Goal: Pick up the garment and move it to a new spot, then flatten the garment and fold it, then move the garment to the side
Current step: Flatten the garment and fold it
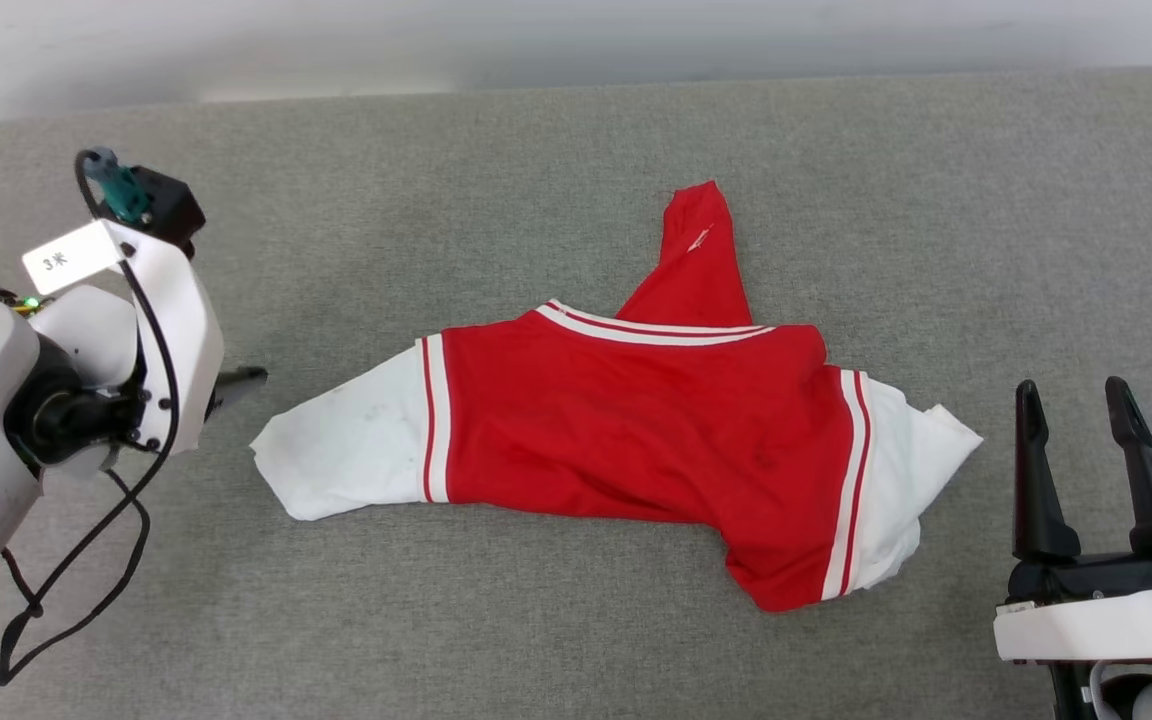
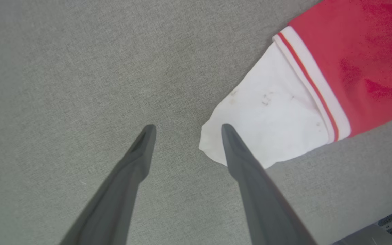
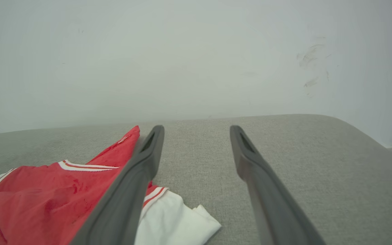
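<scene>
Left fingers (image 2: 247, 177) parted beside garment (image 1: 636, 420) sleeve edge, grey surface (image 1: 536, 620) open around

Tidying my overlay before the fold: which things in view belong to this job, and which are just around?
Belongs to the job:
- garment, lying rumpled, not held
- left gripper, open at the garment's edge
- right gripper, open, off to its other side

Just around:
- grey padded surface under the garment
- white wall
- paper tag and black cable on the left arm

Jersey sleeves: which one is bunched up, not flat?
The white sleeve on the robot's right, beside the right pincer: its cuff end is folded over in layers. The left sleeve lies spread smooth.
</scene>
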You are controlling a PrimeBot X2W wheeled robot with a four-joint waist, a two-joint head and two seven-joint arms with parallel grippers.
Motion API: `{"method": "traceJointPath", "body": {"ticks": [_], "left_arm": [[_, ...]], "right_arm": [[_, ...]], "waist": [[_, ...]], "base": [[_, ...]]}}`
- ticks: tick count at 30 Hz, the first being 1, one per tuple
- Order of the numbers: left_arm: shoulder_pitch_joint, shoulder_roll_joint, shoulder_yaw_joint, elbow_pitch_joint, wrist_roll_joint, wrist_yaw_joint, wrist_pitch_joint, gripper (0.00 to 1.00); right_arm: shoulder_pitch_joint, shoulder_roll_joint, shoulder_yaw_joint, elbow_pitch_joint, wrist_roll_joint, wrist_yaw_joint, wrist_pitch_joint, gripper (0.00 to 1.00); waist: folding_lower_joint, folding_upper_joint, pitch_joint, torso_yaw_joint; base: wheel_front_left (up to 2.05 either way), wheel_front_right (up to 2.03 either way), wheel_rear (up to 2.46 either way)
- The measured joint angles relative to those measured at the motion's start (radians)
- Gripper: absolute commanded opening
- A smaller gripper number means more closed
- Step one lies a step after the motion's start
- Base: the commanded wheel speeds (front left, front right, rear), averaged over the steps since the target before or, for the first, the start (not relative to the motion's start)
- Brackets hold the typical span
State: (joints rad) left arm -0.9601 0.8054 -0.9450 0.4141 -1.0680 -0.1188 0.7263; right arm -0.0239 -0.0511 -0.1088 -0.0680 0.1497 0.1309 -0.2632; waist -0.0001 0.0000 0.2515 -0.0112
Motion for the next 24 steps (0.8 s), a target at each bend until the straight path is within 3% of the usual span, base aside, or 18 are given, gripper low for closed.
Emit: {"method": "traceJointPath", "body": {"ticks": [6, 14, 15, 16, 17, 24], "left_arm": [[0.01, -0.024, -0.041, 0.045, -0.001, 0.004, 0.06, 1.0], [0.057, -0.07, -0.087, 0.135, 0.003, 0.003, 0.063, 1.0], [0.058, -0.076, -0.087, 0.14, 0.003, -0.001, 0.06, 0.89], [0.058, -0.081, -0.088, 0.144, 0.001, -0.002, 0.053, 0.14], [0.058, -0.088, -0.089, 0.147, -0.002, -0.002, 0.044, 0.0], [0.058, -0.1, -0.085, 0.126, 0.01, -0.008, -0.082, 0.0]], "right_arm": [[-0.017, 0.0, 0.006, -0.002, 0.002, 0.0, 0.0, 1.0], [-0.039, 0.0, 0.006, 0.001, 0.005, 0.0, 0.0, 1.0], [-0.04, 0.0, 0.003, 0.001, 0.005, 0.0, 0.0, 1.0], [-0.04, 0.0, 0.0, 0.001, 0.005, 0.0, 0.0, 1.0], [-0.041, 0.0, -0.005, 0.002, 0.004, 0.0, 0.0, 1.0], [-0.073, 0.0, -0.052, -0.033, -0.081, 0.0, 0.0, 1.0]], "waist": [[0.0001, 0.0, 0.029, -0.022], [0.0, 0.0, 0.062, -0.045], [0.0, 0.0, 0.061, -0.044], [0.0, 0.0, 0.059, -0.042], [0.0, 0.0, 0.056, -0.039], [0.0001, 0.0, 0.015, -0.014]], "base": [[0.0, 0.0, 0.0], [0.0, 0.0, 0.0], [0.0, 0.0, 0.0], [0.0, 0.0, 0.0], [0.0, 0.0, 0.0], [0.0, 0.0, 0.0]]}}
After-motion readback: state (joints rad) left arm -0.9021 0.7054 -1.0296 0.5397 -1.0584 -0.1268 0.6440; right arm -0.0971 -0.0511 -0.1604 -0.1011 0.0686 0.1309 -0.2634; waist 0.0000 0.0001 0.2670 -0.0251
